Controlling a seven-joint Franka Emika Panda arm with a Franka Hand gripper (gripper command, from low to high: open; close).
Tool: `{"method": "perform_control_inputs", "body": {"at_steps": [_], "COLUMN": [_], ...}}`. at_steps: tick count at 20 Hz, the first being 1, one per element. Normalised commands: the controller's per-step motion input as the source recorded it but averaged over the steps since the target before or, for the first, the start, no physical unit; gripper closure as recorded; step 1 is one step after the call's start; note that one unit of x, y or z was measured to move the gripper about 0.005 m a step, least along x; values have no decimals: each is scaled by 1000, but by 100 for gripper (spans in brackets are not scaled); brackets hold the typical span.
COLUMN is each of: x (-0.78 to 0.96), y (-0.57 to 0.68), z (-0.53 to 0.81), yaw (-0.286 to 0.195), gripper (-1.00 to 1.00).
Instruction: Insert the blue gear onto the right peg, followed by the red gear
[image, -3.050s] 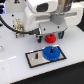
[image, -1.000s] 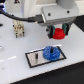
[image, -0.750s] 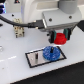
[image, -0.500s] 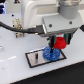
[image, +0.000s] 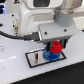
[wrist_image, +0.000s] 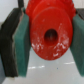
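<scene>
**Red gear waits above the blue gear**

The hand (image: 56, 46) is shut tight on the red gear (image: 56, 48). In the wrist view, 2 green pads (wrist_image: 20, 47) press on both sides of the red gear (wrist_image: 50, 35), so it cannot slip or tip. The hole in its middle faces down, which I think is so it can slide onto the right peg.

The blue gear (image: 50, 55) lies flat on the plate (image: 35, 60), just under the red gear. The plate sits on the white desk (image: 15, 72). The right peg is hidden by the gears and the hand, so I cannot tell if the red gear is on it yet. Apart from the bare left peg, nothing else is on the plate that I can see.
</scene>
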Motion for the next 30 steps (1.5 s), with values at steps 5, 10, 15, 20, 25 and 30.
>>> {"method": "perform_control_inputs", "body": {"at_steps": [5,10,15,20,25,30], "x": [40,16,14,18,1,94], "y": [-19,6,6,7,2,-89], "z": [11,178,227,290,144,56], "yaw": [0,0,0,0,0,0], "gripper": [100,100,100,100,100,100]}}
